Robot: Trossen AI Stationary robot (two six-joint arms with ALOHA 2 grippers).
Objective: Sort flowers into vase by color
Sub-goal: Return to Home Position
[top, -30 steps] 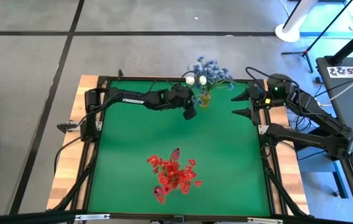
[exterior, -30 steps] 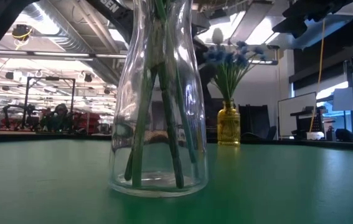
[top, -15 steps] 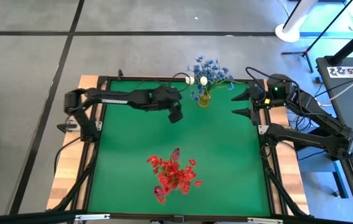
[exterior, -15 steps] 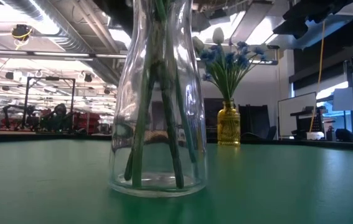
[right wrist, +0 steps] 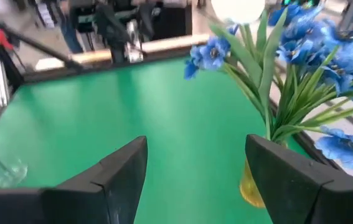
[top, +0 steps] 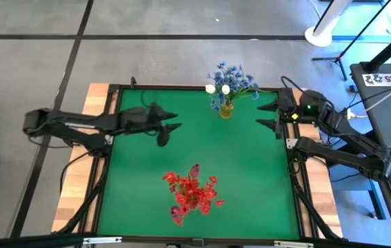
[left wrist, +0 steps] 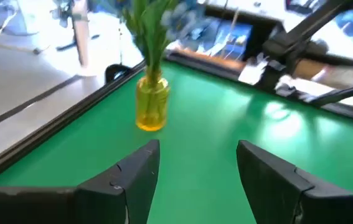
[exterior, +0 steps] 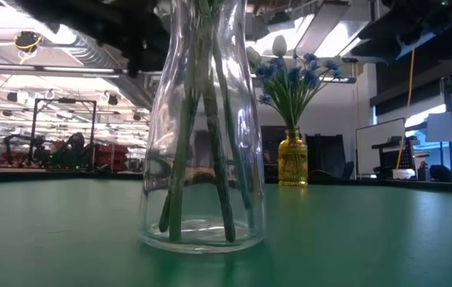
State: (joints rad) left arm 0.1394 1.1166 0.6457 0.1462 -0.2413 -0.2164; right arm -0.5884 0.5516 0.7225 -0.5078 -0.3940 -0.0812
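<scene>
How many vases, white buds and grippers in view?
Vases: 2, transparent vase and yellow vase.
White buds: 2, both in the yellow vase.
Grippers: 2, left gripper and right gripper, jaws open, empty.
Total: 6.

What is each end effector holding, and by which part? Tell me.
Nothing is held. The left end effector and the right end effector are both open and empty above the mat.
</scene>
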